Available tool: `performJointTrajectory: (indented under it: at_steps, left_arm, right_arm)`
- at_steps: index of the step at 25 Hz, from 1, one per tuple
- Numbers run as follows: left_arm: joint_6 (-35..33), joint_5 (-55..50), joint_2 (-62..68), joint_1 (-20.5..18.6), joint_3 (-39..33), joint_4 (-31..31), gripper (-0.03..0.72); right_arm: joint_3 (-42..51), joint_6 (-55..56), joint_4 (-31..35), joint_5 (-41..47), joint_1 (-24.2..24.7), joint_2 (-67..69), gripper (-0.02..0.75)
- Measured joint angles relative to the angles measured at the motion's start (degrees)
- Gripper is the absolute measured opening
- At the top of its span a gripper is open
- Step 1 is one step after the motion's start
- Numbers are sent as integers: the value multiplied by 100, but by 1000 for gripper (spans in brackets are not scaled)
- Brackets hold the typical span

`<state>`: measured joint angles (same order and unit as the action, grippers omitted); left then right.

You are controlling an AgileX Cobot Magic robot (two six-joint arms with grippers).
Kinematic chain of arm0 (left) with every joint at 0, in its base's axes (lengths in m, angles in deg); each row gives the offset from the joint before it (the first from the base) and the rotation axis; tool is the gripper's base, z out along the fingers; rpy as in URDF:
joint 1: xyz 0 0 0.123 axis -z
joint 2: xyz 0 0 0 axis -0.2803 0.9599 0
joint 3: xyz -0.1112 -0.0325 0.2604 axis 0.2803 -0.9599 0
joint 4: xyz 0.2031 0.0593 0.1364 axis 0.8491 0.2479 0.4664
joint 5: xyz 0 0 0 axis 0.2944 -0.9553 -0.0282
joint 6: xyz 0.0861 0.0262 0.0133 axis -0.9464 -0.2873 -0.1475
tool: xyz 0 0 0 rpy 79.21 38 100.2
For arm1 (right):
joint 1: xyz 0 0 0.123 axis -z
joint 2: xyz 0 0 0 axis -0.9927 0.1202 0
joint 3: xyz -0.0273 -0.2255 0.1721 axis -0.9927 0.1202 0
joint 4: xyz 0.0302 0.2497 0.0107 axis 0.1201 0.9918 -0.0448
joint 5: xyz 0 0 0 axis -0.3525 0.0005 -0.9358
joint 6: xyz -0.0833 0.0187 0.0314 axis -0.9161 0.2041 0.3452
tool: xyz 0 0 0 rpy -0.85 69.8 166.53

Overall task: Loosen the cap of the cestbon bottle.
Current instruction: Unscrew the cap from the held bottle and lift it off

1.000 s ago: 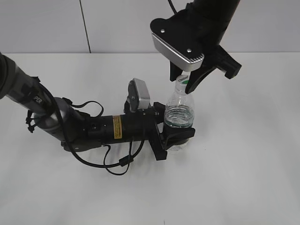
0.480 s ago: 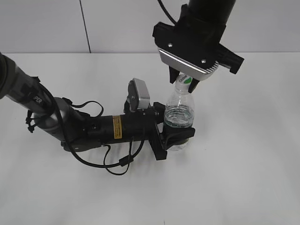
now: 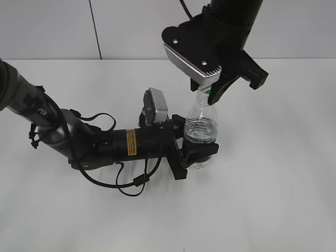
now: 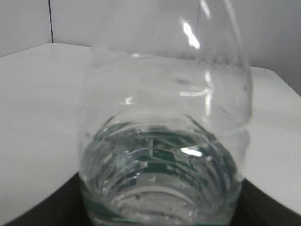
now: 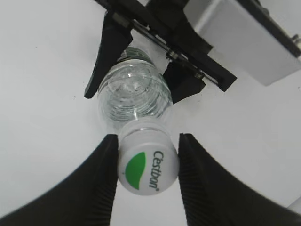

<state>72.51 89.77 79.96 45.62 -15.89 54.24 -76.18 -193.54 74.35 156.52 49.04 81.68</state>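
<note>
The cestbon bottle [image 3: 200,125] stands upright on the white table, clear and ribbed, with water in its lower part. My left gripper [image 3: 197,150] lies low along the table and is shut on the bottle's lower body; the left wrist view is filled by the bottle [image 4: 164,141], with the dark jaws [image 4: 160,212] at the bottom corners. My right gripper [image 3: 210,92] comes down from above. Its two black fingers [image 5: 147,141] press both sides of the white cap [image 5: 147,168] with the green patch. The cap [image 3: 207,90] is mostly hidden in the exterior view.
The white table [image 3: 273,184] runs back to a pale wall. The left arm [image 3: 79,139] and its cables lie across the table's left half. The left jaws [image 5: 183,80] show above the bottle [image 5: 134,94] in the right wrist view.
My right wrist turned about the cap one way and then back, staying on top of the bottle. The bottle and the left arm have not moved.
</note>
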Motion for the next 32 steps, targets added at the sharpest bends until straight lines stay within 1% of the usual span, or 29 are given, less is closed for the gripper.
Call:
performJointTrajectory:
  at_steps: [2, 3, 4, 6, 7, 8, 10, 16, 21, 25, 29, 32]
  left_arm:
    - [0, 0, 0, 0, 0, 7, 405]
    - [0, 6, 0, 0, 0, 14, 405]
    - [0, 6, 0, 0, 0, 36, 405]
    - [0, 11, 0, 0, 0, 77, 405]
    - [-5, 23, 0, 0, 0, 93, 405]
    - [-5, 23, 0, 0, 0, 99, 405]
    - [-5, 23, 0, 0, 0, 110, 405]
    - [-5, 23, 0, 0, 0, 117, 405]
    - [-5, 28, 0, 0, 0, 120, 405]
    - [-5, 28, 0, 0, 0, 110, 405]
    - [-5, 28, 0, 0, 0, 108, 405]
    - [-5, 28, 0, 0, 0, 119, 405]
  right_arm:
    - [0, 497, 0, 0, 0, 0, 305]
    - [0, 836, 0, 0, 0, 0, 330]
    - [0, 1180, -14, -25, 0, 0, 367]
    - [0, 1703, -55, -72, 0, 0, 468]
    - [0, 1927, -70, -81, 0, -12, 502]
    - [0, 2128, -70, -87, 0, -30, 531]
    - [0, 2480, -55, -92, 0, -111, 559]
    - [-1, 3498, 288, -92, 0, -440, 570]
    - [-1, 4582, 423, -92, 0, -805, 570]
    - [-19, 6407, 427, -92, 0, -939, 570]
    - [-19, 8766, 300, -92, 0, -939, 570]
    - [-19, 9904, 266, -92, 0, -939, 570]
